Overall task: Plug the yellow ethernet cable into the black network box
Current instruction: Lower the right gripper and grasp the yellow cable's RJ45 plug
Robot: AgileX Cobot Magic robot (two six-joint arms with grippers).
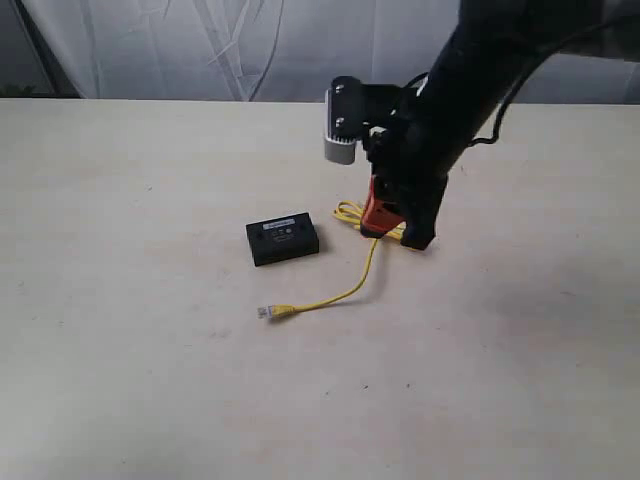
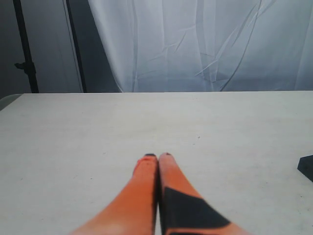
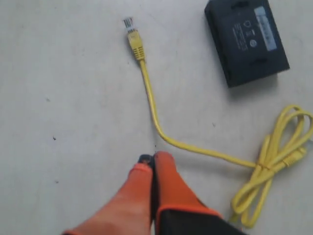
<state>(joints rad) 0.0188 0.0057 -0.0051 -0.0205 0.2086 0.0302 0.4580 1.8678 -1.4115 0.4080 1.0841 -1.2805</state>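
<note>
On the pale table, the yellow cable runs from its coil beside the right arm's closed jaws forward to its plug, near the black box; the left jaws, also closed, sit farther off.

The setting looked like a robotics lab or recording bench, not a home or a shop. A plain pale worktop filled the scene. A white cloth backdrop hung in folds just behind its far edge, screening off the room. Past one corner of the worktop a dark metal stand rose in front of a grey wall. A black jointed robot arm reached in from the right side. Laid out like test pieces, well in from every edge, were a black network box and a yellow ethernet cable.
</note>
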